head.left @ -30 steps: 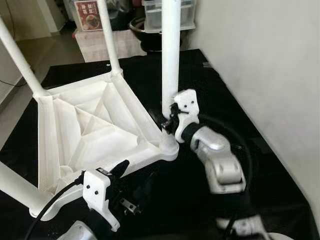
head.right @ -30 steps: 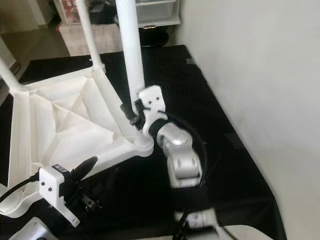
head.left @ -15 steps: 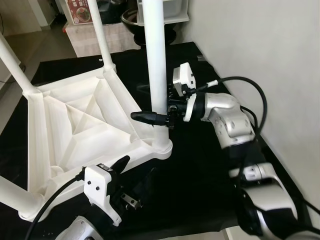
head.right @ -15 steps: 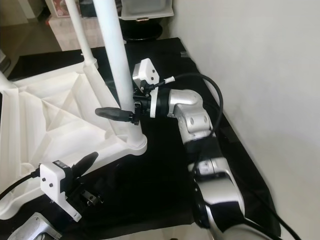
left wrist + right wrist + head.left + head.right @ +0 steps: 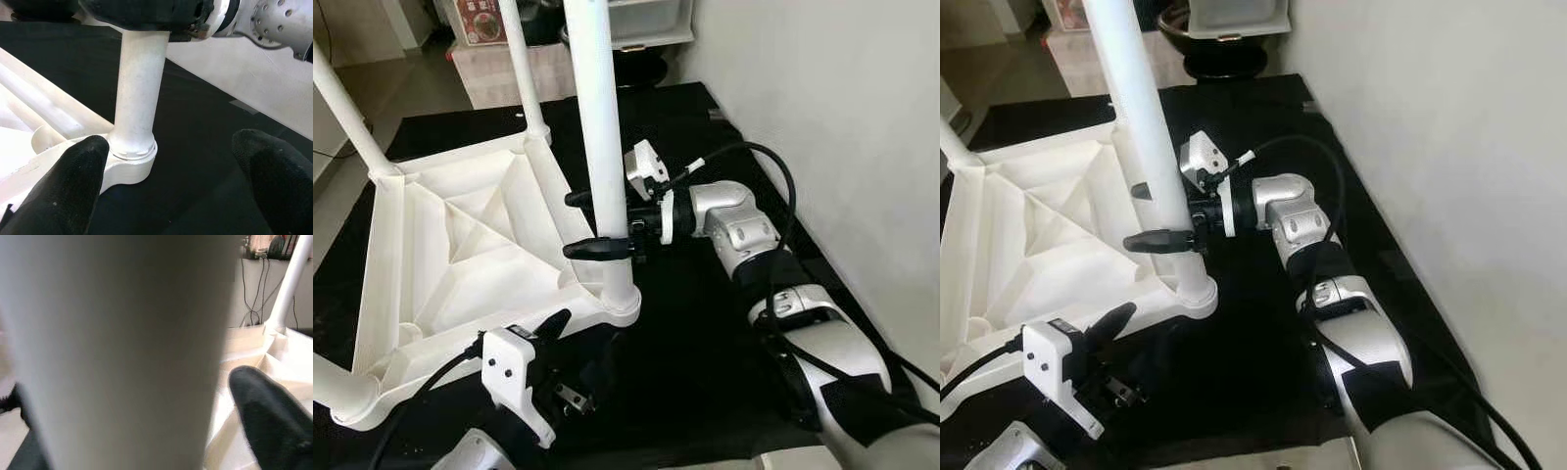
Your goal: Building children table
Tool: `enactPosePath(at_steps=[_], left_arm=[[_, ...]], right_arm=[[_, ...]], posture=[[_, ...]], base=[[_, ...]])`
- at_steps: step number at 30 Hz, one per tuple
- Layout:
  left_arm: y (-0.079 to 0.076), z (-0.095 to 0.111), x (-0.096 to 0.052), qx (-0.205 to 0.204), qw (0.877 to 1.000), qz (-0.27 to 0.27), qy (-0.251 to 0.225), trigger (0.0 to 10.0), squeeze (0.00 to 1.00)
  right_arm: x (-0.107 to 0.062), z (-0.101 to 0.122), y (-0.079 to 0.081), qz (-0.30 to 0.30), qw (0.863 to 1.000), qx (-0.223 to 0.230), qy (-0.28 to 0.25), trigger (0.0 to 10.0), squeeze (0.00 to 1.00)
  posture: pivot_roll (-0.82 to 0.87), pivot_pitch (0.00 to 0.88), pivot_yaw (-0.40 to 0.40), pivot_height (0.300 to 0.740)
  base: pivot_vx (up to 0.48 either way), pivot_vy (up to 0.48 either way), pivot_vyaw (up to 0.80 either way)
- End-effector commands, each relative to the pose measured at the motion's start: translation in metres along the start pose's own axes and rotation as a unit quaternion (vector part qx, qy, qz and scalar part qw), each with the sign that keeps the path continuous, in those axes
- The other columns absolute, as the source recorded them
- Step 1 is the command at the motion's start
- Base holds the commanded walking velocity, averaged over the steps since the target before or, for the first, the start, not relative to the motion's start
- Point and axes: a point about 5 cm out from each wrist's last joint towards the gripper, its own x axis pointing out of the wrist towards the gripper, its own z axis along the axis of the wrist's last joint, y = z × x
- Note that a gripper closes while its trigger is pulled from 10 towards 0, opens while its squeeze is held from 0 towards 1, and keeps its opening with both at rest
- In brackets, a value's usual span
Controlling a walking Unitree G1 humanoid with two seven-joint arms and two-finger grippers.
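Left gripper [image 5: 558, 328] sat nearest you, fingers spread apart and holding nothing, low by the corner socket [image 5: 619, 304] of the upturned white table top [image 5: 450, 245] on the black mat [image 5: 705, 333]. Beyond it, the right gripper [image 5: 597, 223] reached in sideways, one finger on each side of the near leg [image 5: 595, 127] just above the socket; whether it clamped the leg, you could not tell. Two further legs [image 5: 524, 69] stood at the far corners. Plastic looked light, stiff and smooth, likely slippery: you would take the leg low, near the socket, and twist gently.
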Motion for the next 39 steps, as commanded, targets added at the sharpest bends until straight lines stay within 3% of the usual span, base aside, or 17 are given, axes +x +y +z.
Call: enactPosePath(at_steps=[1,16,17,18,19,21,22,23,26,27,30,31,33,34,35,36,39], left_arm=[[-0.001,0.0,-0.002,0.002,1.0,0.004,0.003,10.0,0.0],[-0.002,0.0,0.0,-0.003,1.0,0.0,0.0,10.0,0.0],[-0.001,0.0,0.001,-0.003,1.0,0.0,0.0,10.0,0.0],[-0.001,0.0,0.001,-0.003,1.0,0.0,0.0,10.0,0.0],[-0.001,0.0,0.001,-0.003,1.0,-0.001,0.0,10.0,0.0],[-0.001,0.0,0.001,-0.003,1.0,-0.001,0.0,10.0,0.0],[0.0,0.001,0.002,-0.003,1.0,-0.001,-0.001,10.0,0.0],[0.003,0.001,0.002,-0.003,1.0,0.0,-0.001,10.0,0.0],[0.003,0.001,0.002,-0.003,1.0,0.0,-0.001,10.0,0.0],[0.004,0.001,0.002,-0.003,1.0,0.0,-0.002,10.0,0.0],[0.004,0.001,0.002,-0.003,1.0,0.0,-0.002,10.0,0.0],[0.005,0.001,0.003,-0.003,1.0,-0.003,-0.001,10.0,0.0],[0.005,0.001,0.003,-0.003,1.0,-0.003,-0.001,10.0,0.0],[0.006,0.0,0.004,-0.002,1.0,-0.003,-0.002,10.0,0.0],[0.006,0.0,0.004,-0.002,1.0,-0.003,-0.002,10.0,0.0],[0.006,0.0,0.005,-0.002,1.0,-0.002,-0.003,10.0,0.0],[0.006,0.0,0.005,-0.002,1.0,-0.002,-0.003,10.0,0.0]], right_arm=[[0.008,-0.013,0.003,-0.012,1.0,0.011,0.021,0.0,0.0],[-0.017,-0.035,0.004,-0.075,0.997,0.035,0.003,0.0,0.0],[-0.022,-0.038,0.003,-0.116,0.993,0.039,0.003,0.0,0.0],[-0.022,-0.038,0.003,-0.116,0.993,0.039,0.003,0.0,0.0],[-0.025,-0.044,0.002,-0.2,0.978,0.049,0.01,0.0,0.0],[-0.025,-0.044,0.002,-0.2,0.978,0.049,0.01,0.0,0.0],[-0.022,-0.06,0.018,-0.33,0.94,0.085,0.021,0.0,0.0],[-0.022,-0.07,0.039,-0.424,0.899,0.101,0.038,0.0,0.0],[-0.022,-0.07,0.039,-0.424,0.899,0.101,0.038,0.0,0.0],[-0.025,-0.07,0.052,-0.485,0.869,0.092,0.046,0.0,0.0],[-0.025,-0.07,0.052,-0.485,0.869,0.092,0.046,0.0,0.0],[-0.023,-0.068,0.056,-0.506,0.857,0.083,0.047,0.0,0.0],[-0.023,-0.068,0.056,-0.506,0.857,0.083,0.047,0.0,0.0],[-0.016,-0.063,0.052,-0.49,0.868,0.071,0.04,0.0,0.0],[-0.016,-0.063,0.052,-0.49,0.868,0.071,0.04,0.0,0.0],[-0.011,-0.059,0.048,-0.477,0.876,0.066,0.036,5.8,0.0],[-0.011,-0.059,0.048,-0.477,0.876,0.066,0.036,5.8,0.0]], posture=[[0.09,0.123,-0.003,0.74],[0.04,0.133,0.004,0.74],[0.03,0.134,0.001,0.74],[0.03,0.134,0.001,0.74],[0.03,0.136,-0.003,0.74],[0.03,0.136,-0.003,0.74],[0.02,0.14,-0.01,0.74],[0.01,0.139,0.008,0.74],[0.01,0.139,0.008,0.74],[0.0,0.128,0.017,0.74],[0.0,0.128,0.017,0.74],[0.01,0.124,0.014,0.74],[0.01,0.124,0.014,0.74],[0.01,0.118,0.009,0.74],[0.01,0.118,0.009,0.74],[0.01,0.114,0.004,0.74],[0.01,0.114,0.004,0.74]], base=[[0.0,0.0,0.0],[0.0,0.0,0.0],[0.0,0.0,0.0],[0.0,0.0,0.0],[0.0,0.0,0.0],[0.0,0.0,0.0],[0.0,0.0,0.0],[0.0,0.0,0.0],[0.0,0.0,0.0],[0.0,0.0,0.0],[0.0,0.0,0.0],[0.0,0.0,0.0],[0.0,0.0,0.0],[0.0,0.0,0.0],[0.0,0.0,0.0],[0.0,0.0,0.0],[0.0,0.0,0.0]])
